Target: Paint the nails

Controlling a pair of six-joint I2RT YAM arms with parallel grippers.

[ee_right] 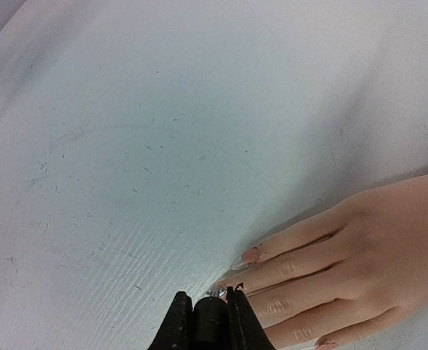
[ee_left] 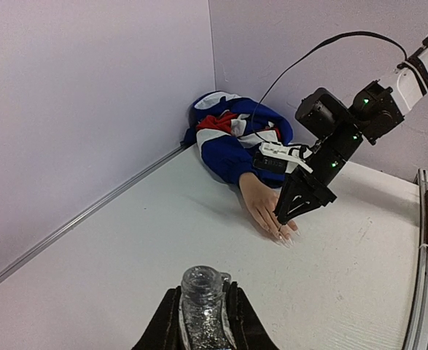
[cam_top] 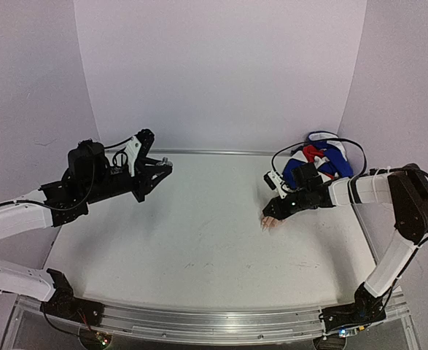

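Bottle [ee_left: 201, 292], glittery and uncapped, sits clamped in the left hand [ee_left: 201, 312] over the counter's [cam_top: 199, 240] left side. At right, the right hand [ee_right: 206, 326] grips a dark cap [ee_right: 208, 312], low over the mannequin [ee_right: 345, 262] fingers' nails [ee_right: 250, 255]; sleeve [cam_top: 319, 162] lies behind.

Mannequin hand [cam_top: 270, 223] lies flat on the table [cam_top: 192, 255], right side, fingers toward the near left. Its sleeve [cam_top: 319, 160] is bunched behind it, at the back right corner. Right gripper [ee_left: 281, 218], clamped on a dark cap [ee_right: 211, 321], sits over the fingertips. Left gripper [cam_top: 164, 168], far left and well apart, grips a bottle [ee_left: 199, 310].
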